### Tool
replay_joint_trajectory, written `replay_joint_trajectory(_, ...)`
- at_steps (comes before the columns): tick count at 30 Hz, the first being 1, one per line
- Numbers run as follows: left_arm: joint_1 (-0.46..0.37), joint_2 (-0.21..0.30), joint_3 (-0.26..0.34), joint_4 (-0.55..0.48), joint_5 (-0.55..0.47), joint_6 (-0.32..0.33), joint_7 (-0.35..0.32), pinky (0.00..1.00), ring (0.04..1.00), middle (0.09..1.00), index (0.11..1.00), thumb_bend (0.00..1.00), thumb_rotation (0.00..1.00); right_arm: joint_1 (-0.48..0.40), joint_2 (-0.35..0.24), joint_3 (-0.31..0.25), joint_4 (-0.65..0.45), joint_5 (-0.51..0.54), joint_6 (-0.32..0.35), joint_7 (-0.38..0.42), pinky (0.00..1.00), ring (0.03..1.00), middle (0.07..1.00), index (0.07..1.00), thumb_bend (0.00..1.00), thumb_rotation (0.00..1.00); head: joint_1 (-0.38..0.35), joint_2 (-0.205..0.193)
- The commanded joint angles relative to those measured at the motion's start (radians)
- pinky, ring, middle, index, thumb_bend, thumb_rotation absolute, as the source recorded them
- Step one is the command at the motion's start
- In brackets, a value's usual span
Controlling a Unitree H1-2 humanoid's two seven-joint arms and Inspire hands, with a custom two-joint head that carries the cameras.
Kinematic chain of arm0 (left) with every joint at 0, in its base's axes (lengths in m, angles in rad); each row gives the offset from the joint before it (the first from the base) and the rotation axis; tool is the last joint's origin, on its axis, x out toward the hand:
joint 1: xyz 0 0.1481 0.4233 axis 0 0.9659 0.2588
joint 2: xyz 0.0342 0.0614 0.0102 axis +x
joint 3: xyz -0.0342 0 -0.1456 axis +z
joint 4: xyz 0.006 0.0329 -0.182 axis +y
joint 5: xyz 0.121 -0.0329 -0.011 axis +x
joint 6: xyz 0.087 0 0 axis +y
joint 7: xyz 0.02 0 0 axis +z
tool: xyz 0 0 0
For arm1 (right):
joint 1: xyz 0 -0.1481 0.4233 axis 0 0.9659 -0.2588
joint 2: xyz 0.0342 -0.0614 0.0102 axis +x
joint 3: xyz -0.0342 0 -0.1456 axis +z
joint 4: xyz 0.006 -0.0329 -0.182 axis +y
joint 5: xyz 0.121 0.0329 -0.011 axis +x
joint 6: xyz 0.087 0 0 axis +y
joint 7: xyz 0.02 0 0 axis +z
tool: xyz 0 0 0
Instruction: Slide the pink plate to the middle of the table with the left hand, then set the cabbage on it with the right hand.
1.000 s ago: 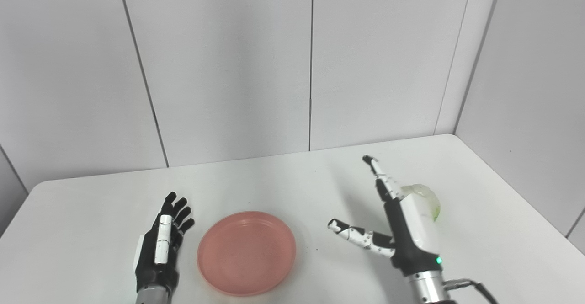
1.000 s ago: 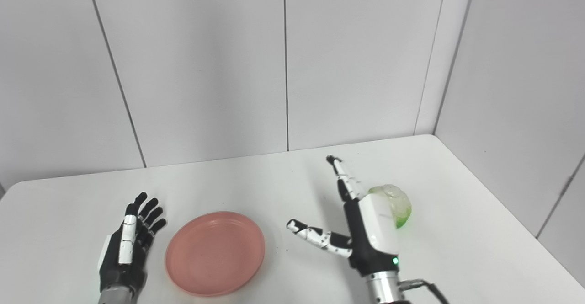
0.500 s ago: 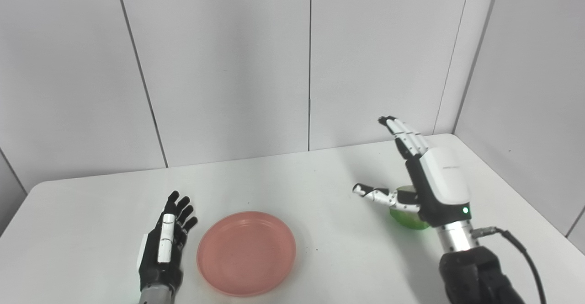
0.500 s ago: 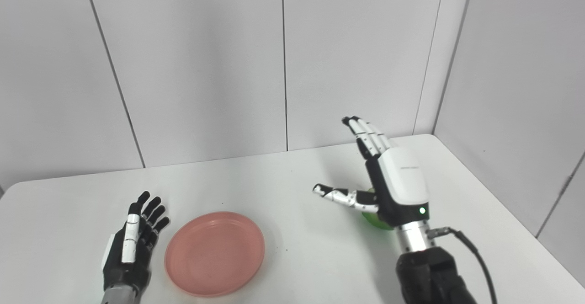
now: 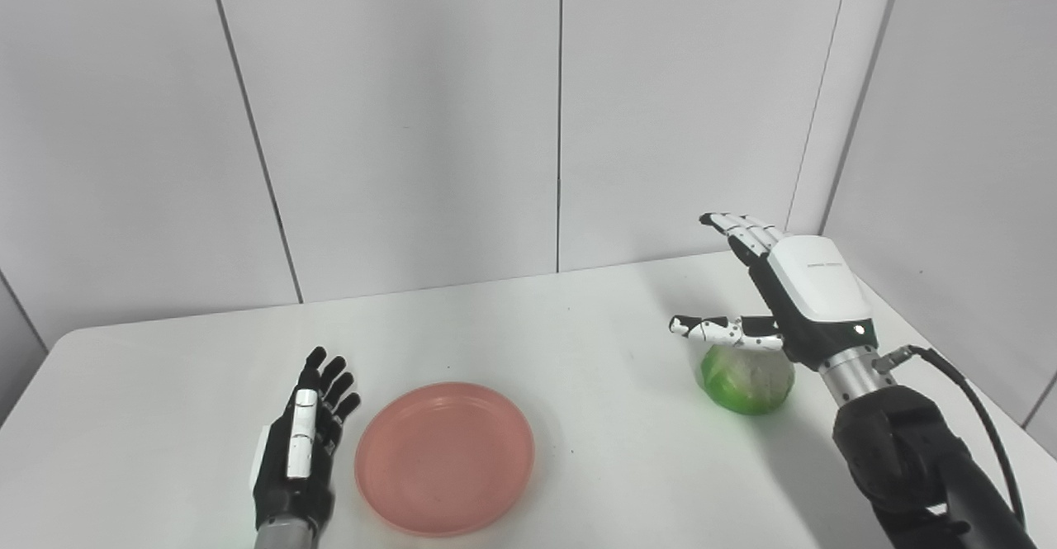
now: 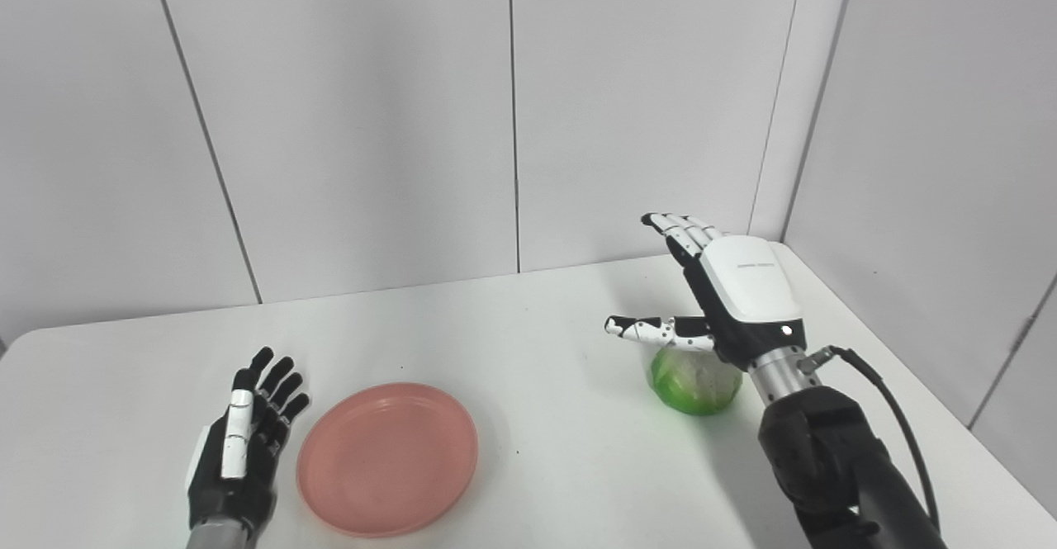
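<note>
The pink plate lies on the white table, near the front and a little left of the middle. My left hand rests open just left of the plate, fingers stretched forward, apart from its rim. The green cabbage sits on the table at the right. My right hand hovers open right above the cabbage, fingers spread and pointing left, thumb over the cabbage's top. It holds nothing.
Grey wall panels close off the table's back edge and right side, meeting in a corner just behind the right hand. A black cable trails from the right wrist.
My right hand rose further above the table and moved back and right, now standing over the cabbage. The plate, cabbage and left hand kept their places.
</note>
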Motion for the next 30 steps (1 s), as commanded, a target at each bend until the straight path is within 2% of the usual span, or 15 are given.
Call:
replay_joint_trajectory(1,0.016,-0.005,-0.014,-0.016,-0.006,0.04,-0.007,0.88,0.909,0.909,0.911,0.85,0.82,-0.067,-0.028,0.005,0.016,-0.02,0.018,0.002,0.81,0.869,0.866,0.854,0.91,0.83,-0.011,0.002)
replay_joint_trajectory(5,0.03,-0.003,-0.037,-0.046,0.004,0.053,-0.018,0.87,0.907,0.913,0.916,0.85,0.83,-0.101,-0.039,0.022,0.076,-0.025,0.028,0.029,0.81,0.868,0.866,0.854,0.91,0.84,-0.023,0.002)
replay_joint_trajectory(12,0.042,-0.006,-0.063,-0.068,0.006,0.071,-0.024,0.87,0.925,0.929,0.929,0.85,0.83,-0.127,-0.059,0.036,0.152,-0.016,0.046,0.079,0.73,0.836,0.842,0.841,0.94,0.87,-0.022,0.004)
replay_joint_trajectory(16,0.045,-0.007,-0.067,-0.071,0.005,0.072,-0.023,0.86,0.929,0.935,0.931,0.85,0.83,-0.133,-0.061,0.045,0.194,-0.012,0.058,0.09,0.7,0.827,0.835,0.839,0.94,0.87,-0.014,0.006)
replay_joint_trajectory(25,0.047,0.0,-0.059,-0.077,0.0,0.084,-0.017,0.91,0.934,0.928,0.925,0.85,0.84,-0.172,-0.081,0.08,0.312,-0.01,0.053,0.087,0.65,0.819,0.84,0.838,0.94,0.89,-0.014,0.011)
replay_joint_trajectory(30,0.047,0.003,-0.055,-0.072,-0.002,0.085,-0.021,0.9,0.938,0.931,0.928,0.84,0.84,-0.167,-0.103,0.083,0.316,-0.004,0.058,0.095,0.64,0.806,0.838,0.842,0.94,0.92,-0.014,0.013)
